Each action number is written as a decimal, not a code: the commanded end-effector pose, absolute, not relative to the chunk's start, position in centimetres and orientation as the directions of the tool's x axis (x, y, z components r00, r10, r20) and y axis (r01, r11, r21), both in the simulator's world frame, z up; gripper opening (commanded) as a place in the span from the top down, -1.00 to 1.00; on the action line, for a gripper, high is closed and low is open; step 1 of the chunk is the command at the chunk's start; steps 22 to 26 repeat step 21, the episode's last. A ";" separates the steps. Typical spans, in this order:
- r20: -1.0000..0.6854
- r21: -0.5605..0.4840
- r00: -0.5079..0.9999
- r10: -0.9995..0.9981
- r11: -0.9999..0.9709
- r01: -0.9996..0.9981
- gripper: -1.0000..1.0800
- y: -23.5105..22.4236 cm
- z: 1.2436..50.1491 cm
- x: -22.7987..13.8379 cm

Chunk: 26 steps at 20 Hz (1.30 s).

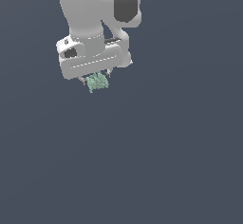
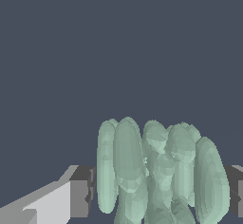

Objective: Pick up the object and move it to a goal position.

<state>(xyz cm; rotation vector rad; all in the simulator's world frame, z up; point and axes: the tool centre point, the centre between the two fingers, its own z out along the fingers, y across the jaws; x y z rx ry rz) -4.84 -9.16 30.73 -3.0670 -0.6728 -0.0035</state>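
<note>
One white pincer | clenching around small pale mint-green ridged lumpy block | block sitting between dark fingertips

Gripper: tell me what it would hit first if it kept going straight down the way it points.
Only the flat grey surface: the gripper already grips the mint-green block, and nothing else shows below. How far that surface lies is unclear.

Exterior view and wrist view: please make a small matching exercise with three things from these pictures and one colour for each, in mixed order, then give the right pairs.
Things:
1. block
2. gripper body
3. finger pads

Colours:
A. dark grey
B. pale mint green
C. white

Right pairs: 1-B, 2-C, 3-A.

The gripper is shut on the block, with a pad at each side of it in the wrist view.
</note>
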 end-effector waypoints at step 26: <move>0.000 0.000 0.908 0.418 -0.908 0.418 1.00 -14.9 42.0 -5.8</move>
